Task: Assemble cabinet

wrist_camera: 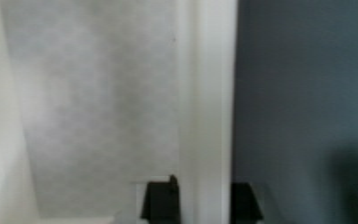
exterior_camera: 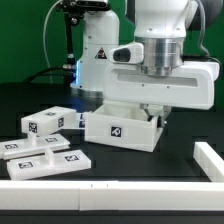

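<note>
Black tabletop (exterior_camera: 150, 166) is carrying the cabinet (exterior_camera: 122, 129), probably light, stiff and slick; the gripper (wrist_camera: 204, 203) is straddling its thin wall, and it is clamping it.

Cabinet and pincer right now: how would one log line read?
pincer: astride cabinet wall | grip: clamped | loose panels: exterior view's left

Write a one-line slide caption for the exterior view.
Panda gripper on the cabinet's wall; loose panels at the exterior view's left.
</note>
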`<action>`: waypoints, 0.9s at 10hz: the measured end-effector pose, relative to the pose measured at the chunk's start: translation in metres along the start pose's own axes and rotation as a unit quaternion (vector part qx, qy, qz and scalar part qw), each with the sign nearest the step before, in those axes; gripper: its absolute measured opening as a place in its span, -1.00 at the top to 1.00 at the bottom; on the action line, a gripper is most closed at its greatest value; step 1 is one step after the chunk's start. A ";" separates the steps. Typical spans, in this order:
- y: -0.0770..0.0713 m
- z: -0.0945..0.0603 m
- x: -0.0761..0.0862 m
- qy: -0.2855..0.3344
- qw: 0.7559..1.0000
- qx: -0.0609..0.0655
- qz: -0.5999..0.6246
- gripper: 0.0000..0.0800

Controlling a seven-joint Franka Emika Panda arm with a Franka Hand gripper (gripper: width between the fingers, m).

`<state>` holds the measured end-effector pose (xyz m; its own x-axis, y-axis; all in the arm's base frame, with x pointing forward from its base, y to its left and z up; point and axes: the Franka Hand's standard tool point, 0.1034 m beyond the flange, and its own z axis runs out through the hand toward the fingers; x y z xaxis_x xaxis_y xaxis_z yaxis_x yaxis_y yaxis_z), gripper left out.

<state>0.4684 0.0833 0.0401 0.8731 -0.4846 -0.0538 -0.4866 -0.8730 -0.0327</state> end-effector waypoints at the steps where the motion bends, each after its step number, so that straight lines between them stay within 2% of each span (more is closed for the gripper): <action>1: 0.000 0.001 -0.001 -0.002 0.999 0.001 0.041 0.78; 3: 0.000 0.002 -0.002 -0.003 0.997 0.001 0.078 0.77; 4: 0.002 0.001 0.001 -0.009 0.989 0.004 0.147 0.77; 6: 0.016 0.002 0.026 0.000 0.958 0.014 0.287 0.77; 7: 0.026 0.001 0.041 0.003 0.945 0.028 0.325 0.77; 9: 0.025 0.001 0.041 0.001 0.925 0.031 0.380 0.77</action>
<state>0.4924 0.0419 0.0361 0.2787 -0.9568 -0.0828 -0.9602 -0.2759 -0.0442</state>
